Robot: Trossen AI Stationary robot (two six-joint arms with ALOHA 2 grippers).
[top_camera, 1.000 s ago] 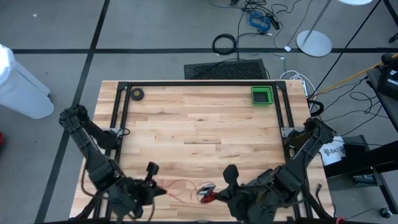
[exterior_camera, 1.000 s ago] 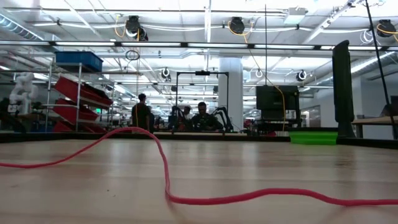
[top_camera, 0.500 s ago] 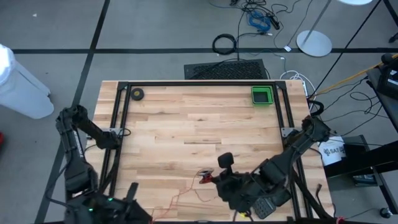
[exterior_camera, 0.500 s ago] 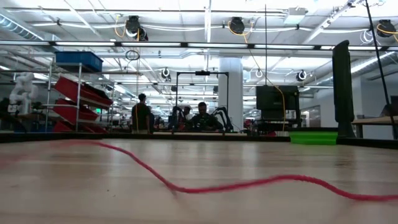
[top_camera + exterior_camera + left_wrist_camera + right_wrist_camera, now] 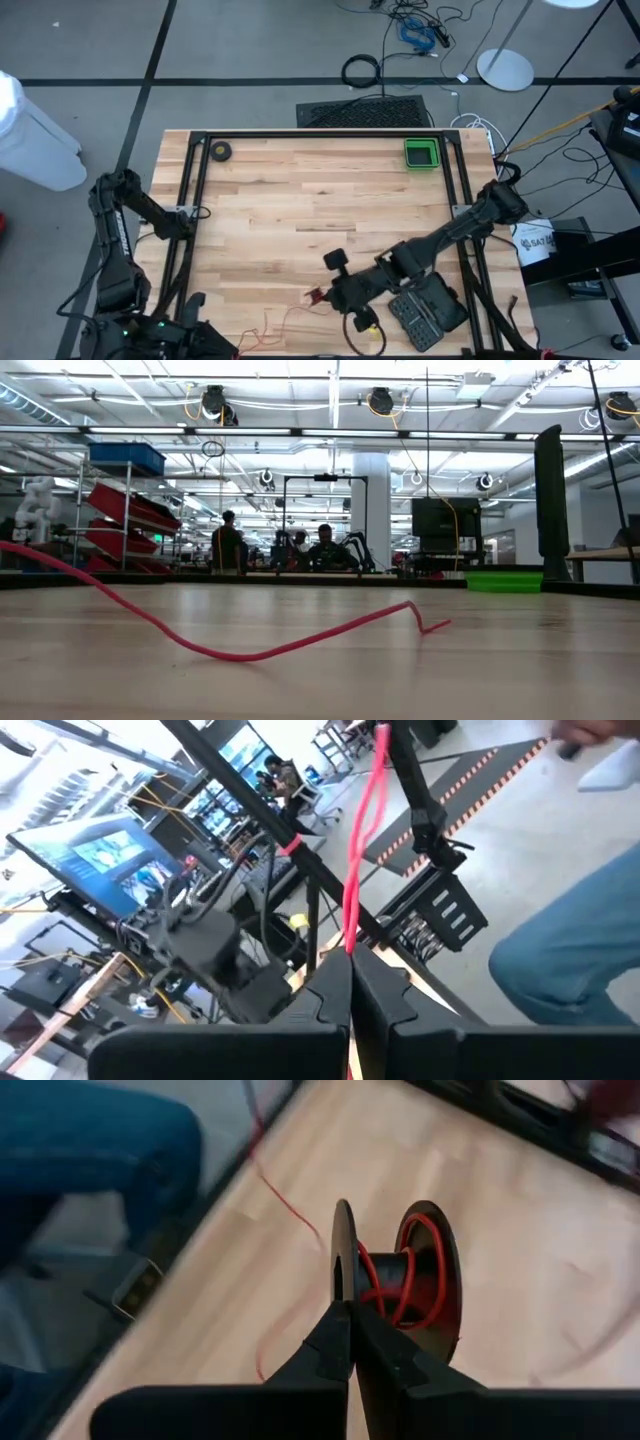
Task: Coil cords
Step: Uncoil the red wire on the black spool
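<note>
The left gripper [image 5: 350, 982], clamped on the red cord [image 5: 290, 318], has drawn back off the near-left edge while the right gripper [image 5: 348, 1342], pinching the spool [image 5: 400, 1280], has shifted left, paying out cord rather than coiling it.

Robotics lab: parts shelving [image 5: 120, 510], monitors [image 5: 440, 525]

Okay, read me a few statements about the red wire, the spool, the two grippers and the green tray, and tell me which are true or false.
1. The right gripper is shut on the spool. True.
2. The spool sits inside the green tray. False: the tray is at the table's far right corner, the spool near the front edge.
3. The left gripper pinches the red wire. True.
4. The red wire lies fully wound on the spool. False: a long loose length trails across the table.
</note>
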